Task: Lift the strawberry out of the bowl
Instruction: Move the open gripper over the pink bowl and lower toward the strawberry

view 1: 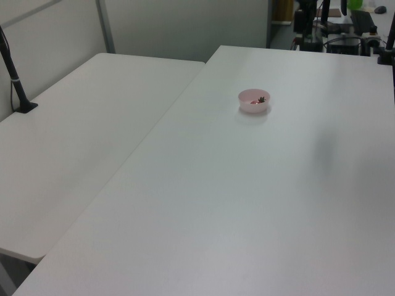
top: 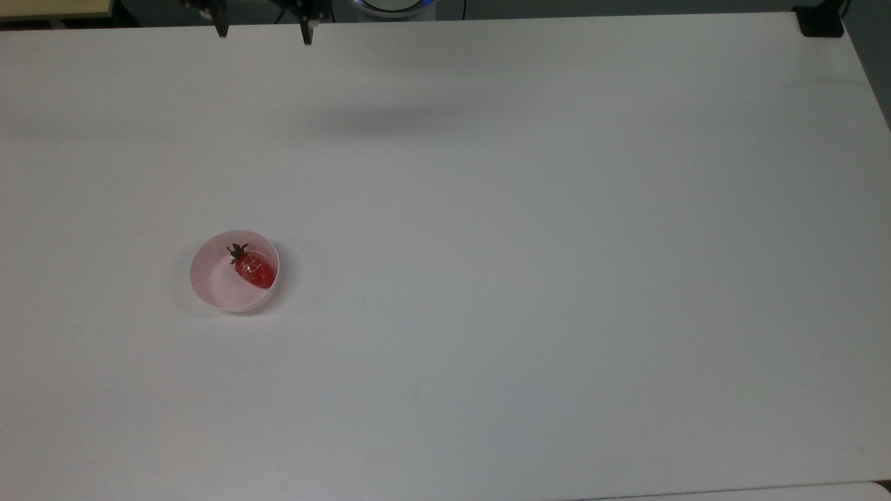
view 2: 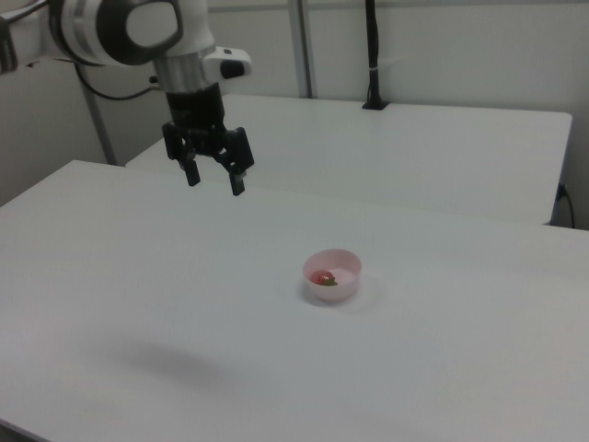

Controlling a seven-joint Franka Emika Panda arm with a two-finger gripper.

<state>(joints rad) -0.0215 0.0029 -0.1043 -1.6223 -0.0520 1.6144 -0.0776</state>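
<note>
In the right view the arm (view 2: 129, 32) is reaching in from the upper left, and its wrist is pointing straight down. The gripper (view 2: 213, 181) is hanging high in the air with its two black fingers (view 2: 237, 180) spread wide apart and holding nothing. In the top view the fingertips (top: 307, 33) are showing at the upper edge.

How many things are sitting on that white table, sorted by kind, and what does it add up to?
Bowls: 1, the pink bowl
Strawberries: 1, the red strawberry, lying inside the bowl
Total: 2

The robot's tool hangs open in the air above the table, holding nothing, so it is not counted.
</note>
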